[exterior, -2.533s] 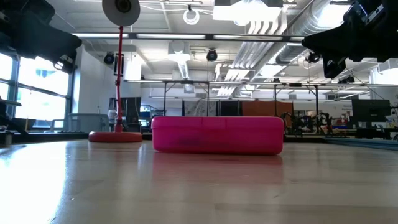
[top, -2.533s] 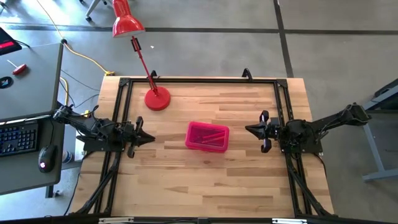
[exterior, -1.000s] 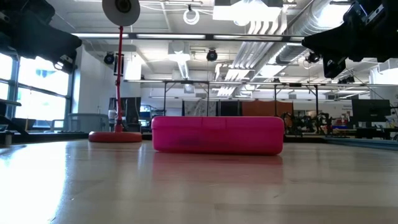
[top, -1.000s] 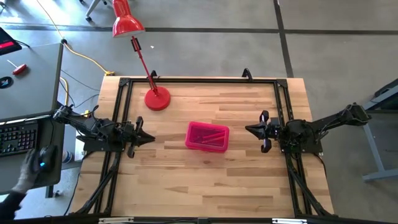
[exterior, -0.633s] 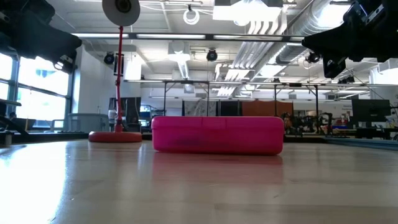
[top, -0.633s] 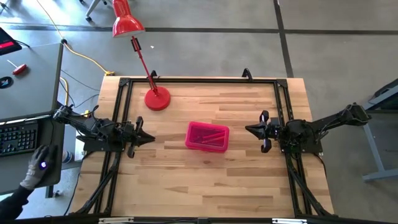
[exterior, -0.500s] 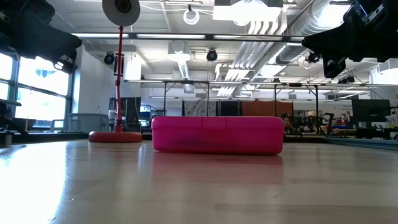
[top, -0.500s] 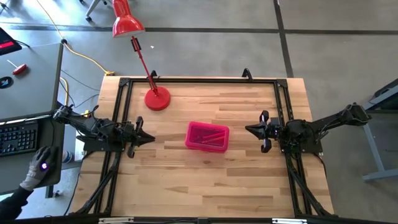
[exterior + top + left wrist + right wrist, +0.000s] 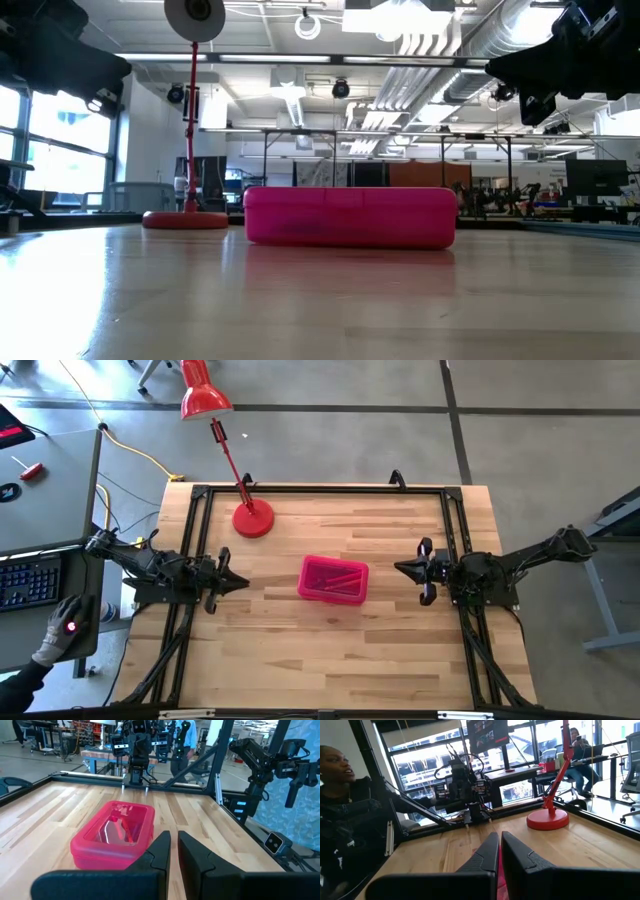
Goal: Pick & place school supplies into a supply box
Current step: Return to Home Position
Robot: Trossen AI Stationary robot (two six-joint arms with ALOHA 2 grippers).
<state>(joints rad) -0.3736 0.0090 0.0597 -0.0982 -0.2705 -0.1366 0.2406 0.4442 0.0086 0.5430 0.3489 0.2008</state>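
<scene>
The hot-pink supply box point(image 9: 333, 579) lies flat on its base at the middle of the table, lid down; the low view shows its long side point(image 9: 350, 217). Through the translucent lid point(image 9: 112, 836) I make out a few thin supplies point(image 9: 124, 826) inside; I cannot tell them apart. My left gripper point(image 9: 245, 582) hovers slightly open at the table's left side, pointing at the box point(image 9: 174, 842). My right gripper point(image 9: 398, 568) hovers shut at the right side, also pointing at the box point(image 9: 500, 845). Neither touches anything.
A red desk lamp stands with its round base point(image 9: 252, 520) on the table's far left part, its head point(image 9: 205, 395) leaning out past the far edge. A black frame rims the table. A person's hand point(image 9: 60, 640) rests on a mouse on the side desk at left.
The person's hand has come to the mouse on the side desk. Both arms and the box have kept still.
</scene>
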